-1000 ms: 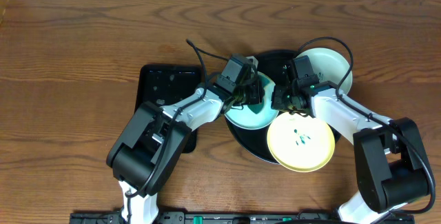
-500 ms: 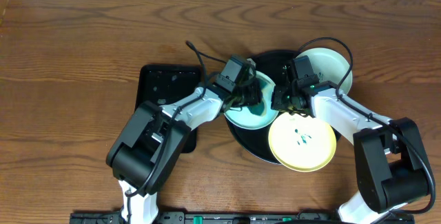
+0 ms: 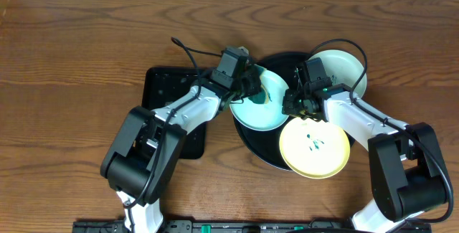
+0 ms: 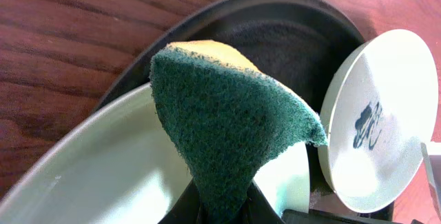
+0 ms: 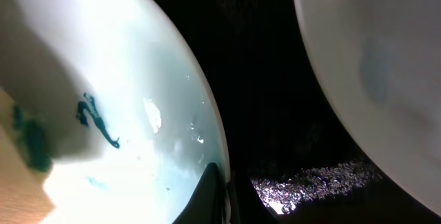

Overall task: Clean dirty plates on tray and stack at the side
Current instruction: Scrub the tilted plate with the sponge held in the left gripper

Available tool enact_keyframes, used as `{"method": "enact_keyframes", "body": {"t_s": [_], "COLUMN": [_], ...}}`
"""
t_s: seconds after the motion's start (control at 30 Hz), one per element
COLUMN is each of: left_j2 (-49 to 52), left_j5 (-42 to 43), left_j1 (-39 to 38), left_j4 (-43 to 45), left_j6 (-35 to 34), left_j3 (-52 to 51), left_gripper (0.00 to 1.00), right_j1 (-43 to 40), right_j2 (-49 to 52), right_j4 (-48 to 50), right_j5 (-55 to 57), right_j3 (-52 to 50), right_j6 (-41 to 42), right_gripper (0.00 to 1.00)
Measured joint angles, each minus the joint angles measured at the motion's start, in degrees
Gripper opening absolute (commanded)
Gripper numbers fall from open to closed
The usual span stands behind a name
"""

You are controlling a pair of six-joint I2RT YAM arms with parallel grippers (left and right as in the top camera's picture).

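The left gripper (image 3: 249, 84) was clamped on a green-and-yellow sponge (image 4: 227, 127), positioned over the far-left part of the marked blue-white plate (image 3: 256, 111) on the round black tray (image 3: 251, 143). The right gripper (image 3: 289, 105) was closed on that plate's right rim. The yellow plate (image 3: 313, 147), also marked, overhung the tray's front edge, and the second pale plate (image 3: 346, 72) its back-right edge.

2 pale plates (image 3: 259, 111) (image 3: 348, 68), 1 yellow plate (image 3: 313, 147), 1 round tray (image 3: 257, 148), 1 rect. tray (image 3: 163, 82), 1 sponge (image 4: 227, 127).
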Motion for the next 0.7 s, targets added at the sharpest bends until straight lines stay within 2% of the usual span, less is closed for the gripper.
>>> {"method": "enact_keyframes", "body": {"t_s": [0.1, 0.27, 0.5, 0.7], "left_j2": [0.00, 0.00, 0.04, 2.21], "left_j5": [-1.62, -3.21, -6.08, -6.43], "left_j1": [-2.19, -5.22, -5.03, -5.33], "left_j4": [0.59, 6.36, 11.39, 11.19], "left_j6": [0.00, 0.98, 1.81, 1.81], "left_j3": [0.00, -0.02, -0.02, -0.02], "left_gripper": [0.09, 0.08, 0.08, 0.08], "right_j1": [0.00, 0.00, 0.00, 0.00], "right_j2": [0.00, 0.00, 0.00, 0.00], "right_j4": [-0.02, -0.20, -0.26, -0.26], "right_j5": [-0.02, -0.09, -0.11, -0.11], "right_j3": [0.02, 0.11, 0.13, 0.13], "right_j6": [0.00, 0.00, 0.00, 0.00], "right_gripper": [0.01, 0.01, 0.01, 0.01]}}
